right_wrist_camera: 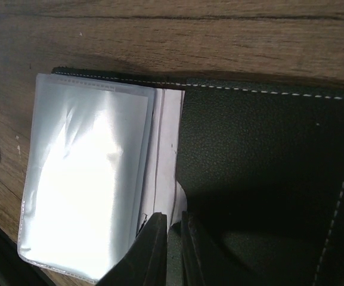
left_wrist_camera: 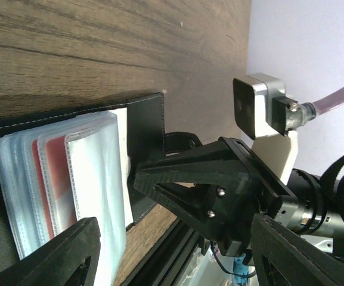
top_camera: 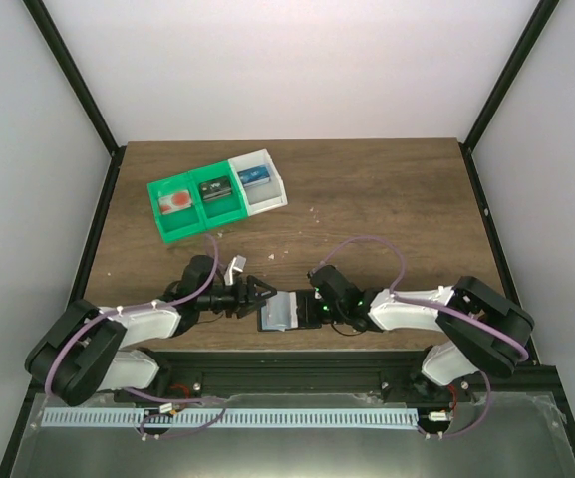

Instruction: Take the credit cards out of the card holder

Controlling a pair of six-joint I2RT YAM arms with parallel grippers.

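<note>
The black card holder [top_camera: 279, 311] lies open on the wood near the front edge, its clear sleeves fanned out. In the left wrist view a red credit card [left_wrist_camera: 55, 173] shows inside a sleeve and a pale card [left_wrist_camera: 121, 137] lies against the black cover [left_wrist_camera: 145, 137]. My left gripper [top_camera: 263, 294] is open and empty just left of the holder, its jaws [left_wrist_camera: 174, 226] wide apart. My right gripper [top_camera: 305, 307] comes in from the right. In the right wrist view it [right_wrist_camera: 173, 223] is pinched shut at the seam where the pale card [right_wrist_camera: 167, 137] meets the black cover [right_wrist_camera: 267, 179].
A green-and-white three-compartment tray [top_camera: 189, 221] stands at the back left. It holds a red-and-white item [top_camera: 176, 204], a black item [top_camera: 214, 189] and a blue item [top_camera: 254, 177]. The table's front rail runs just in front of the holder.
</note>
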